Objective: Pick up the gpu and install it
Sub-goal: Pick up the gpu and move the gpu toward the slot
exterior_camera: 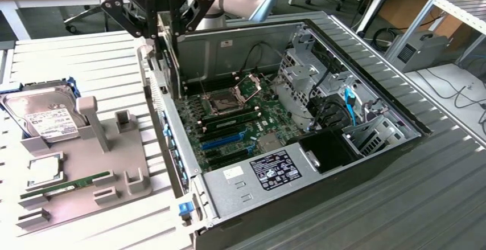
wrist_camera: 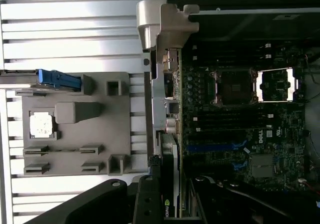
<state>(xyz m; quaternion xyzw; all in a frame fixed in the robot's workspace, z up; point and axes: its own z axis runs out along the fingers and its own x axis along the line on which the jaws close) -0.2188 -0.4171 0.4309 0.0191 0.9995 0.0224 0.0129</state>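
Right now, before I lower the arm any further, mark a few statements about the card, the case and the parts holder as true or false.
1. The gripper grips the gpu. True.
2. The gpu sits in the blue slot. False: it hangs upright in the gripper near one end wall of the case, apart from that slot.
3. The hard drive lies on the grey holder. True.
4. A cooler covers the CPU socket. False: the socket is bare, with its frame flipped open.
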